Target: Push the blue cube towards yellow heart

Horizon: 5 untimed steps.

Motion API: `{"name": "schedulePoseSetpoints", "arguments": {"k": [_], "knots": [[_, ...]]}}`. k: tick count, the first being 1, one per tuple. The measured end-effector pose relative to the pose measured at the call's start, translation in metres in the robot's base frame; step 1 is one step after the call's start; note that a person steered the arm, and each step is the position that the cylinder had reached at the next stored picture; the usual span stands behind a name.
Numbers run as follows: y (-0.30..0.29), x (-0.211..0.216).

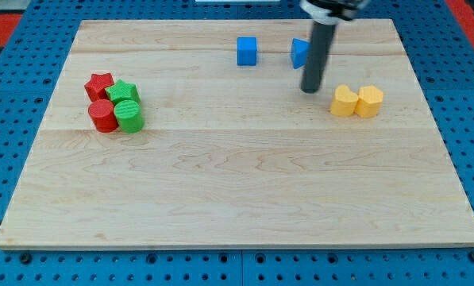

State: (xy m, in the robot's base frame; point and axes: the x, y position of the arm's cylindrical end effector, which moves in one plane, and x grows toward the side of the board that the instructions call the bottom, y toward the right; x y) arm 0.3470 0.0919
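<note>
Right now my tip [310,90] rests on the wooden surface [237,191], near the view's top and a bit to the right. I have no pincer, only a straight dark rod, so nothing can open or close.

The blue cube [247,51] sits near the view's top, close to the middle. It is to the view's left of my rod and apart from it. Another blue block [299,52] is just beside my rod, and the rod hides part of it, but I can tell it is a triangle.

Two yellow blocks sit to the view's right of my tip and touch each other. The nearer one looks like the yellow heart [344,102]. The other yellow block [370,101] is on its right side.

Far over on the view's left is a tight bunch of four blocks: a red star [99,84], a green star [124,91], a red round block [103,116] and a green round block [129,116].
</note>
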Motion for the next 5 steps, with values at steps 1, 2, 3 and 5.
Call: {"name": "schedulePoseSetpoints", "arguments": {"k": [1, 2, 3, 5], "knots": [[-0.060, -0.015], [-0.109, -0.019], [-0.138, -0.067], [-0.070, -0.109]]}}
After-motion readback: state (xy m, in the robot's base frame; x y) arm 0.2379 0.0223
